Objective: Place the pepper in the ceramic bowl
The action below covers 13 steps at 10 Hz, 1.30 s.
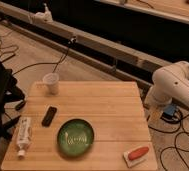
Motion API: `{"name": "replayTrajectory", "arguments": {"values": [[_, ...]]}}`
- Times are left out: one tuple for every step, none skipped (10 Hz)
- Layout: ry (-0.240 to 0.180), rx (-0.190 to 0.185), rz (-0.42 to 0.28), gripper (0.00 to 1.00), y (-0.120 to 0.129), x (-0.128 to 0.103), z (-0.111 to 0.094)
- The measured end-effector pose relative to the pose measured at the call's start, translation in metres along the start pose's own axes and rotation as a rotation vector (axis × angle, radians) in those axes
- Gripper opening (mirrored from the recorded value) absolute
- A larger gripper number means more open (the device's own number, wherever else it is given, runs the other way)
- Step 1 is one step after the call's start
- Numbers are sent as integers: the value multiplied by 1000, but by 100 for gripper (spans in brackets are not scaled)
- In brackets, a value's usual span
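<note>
Pepper (138, 152) lying on sponge (126, 158) R of ceramic bowl (61, 144); arm (177, 84) hanging farther R, gripper in frame, jaws spread.

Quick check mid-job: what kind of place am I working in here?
Probably a lab or workshop, not a kitchen: loose cables across the floor, a long rail behind, and a wooden table holding a few odd items. The arm sits right of the table; the gripper is in view.

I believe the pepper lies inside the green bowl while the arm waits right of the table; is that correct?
Not quite: the camera view shows the pepper lying on the sponge pad, right of the ceramic bowl. The arm does wait right of the table, its gripper in sight.
</note>
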Motion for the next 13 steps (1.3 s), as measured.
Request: {"name": "replayTrajectory", "arguments": {"values": [[0,0,0,65,0,0,0],[0,0,0,65,0,0,0],[0,0,0,65,0,0,0],[0,0,0,65,0,0,0],[0,0,0,65,0,0,0],[0,0,0,65,0,0,0],[3,1,-2,65,-1,0,-1],[11,-5,-13,65,1,0,-2],[20,-17,-34,65,6,0,-1],[17,-30,-50,65,12,-3,1],[-4,-48,-65,65,21,-10,5],[-53,-76,-76,65,34,-22,9],[-113,-98,-83,65,46,-36,13]]}}
